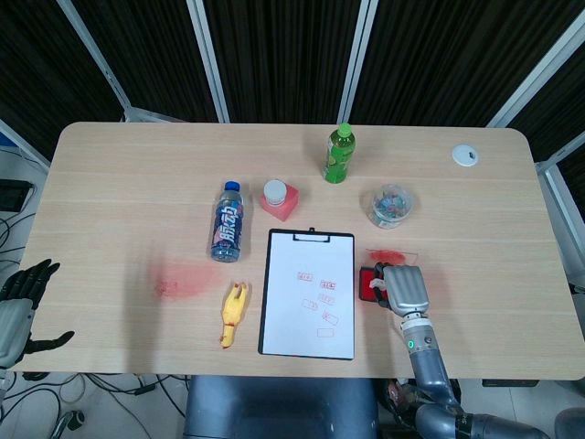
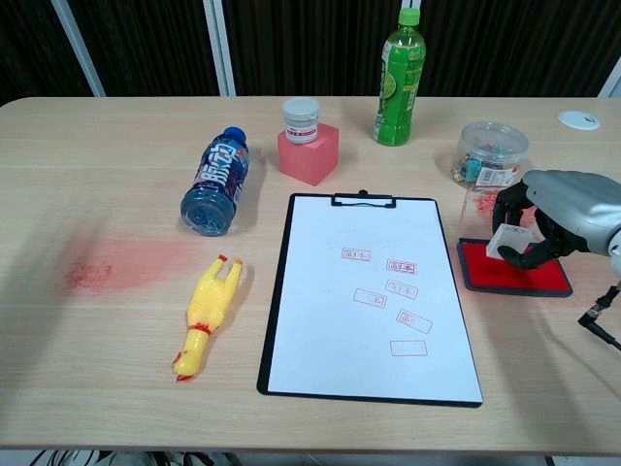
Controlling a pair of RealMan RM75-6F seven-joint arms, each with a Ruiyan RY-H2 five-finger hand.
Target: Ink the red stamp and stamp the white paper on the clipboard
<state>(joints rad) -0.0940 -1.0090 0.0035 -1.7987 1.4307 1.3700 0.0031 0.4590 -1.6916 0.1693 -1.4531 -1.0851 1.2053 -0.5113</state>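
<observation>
Right hand [image 2: 558, 221] grips the small white-bodied stamp [image 2: 507, 241] over the red ink pad [image 2: 514, 269].
Its fingers curl closed around the stamp, which sits on or just above the pad, on the tabletop's right half beside the black clipboard [image 2: 277, 301]. The white paper [image 2: 369, 301] carries several red rectangular imprints. The left hand [image 1: 20, 306] hangs off the tabletop's left front corner, fingers spread, holding nothing.
</observation>
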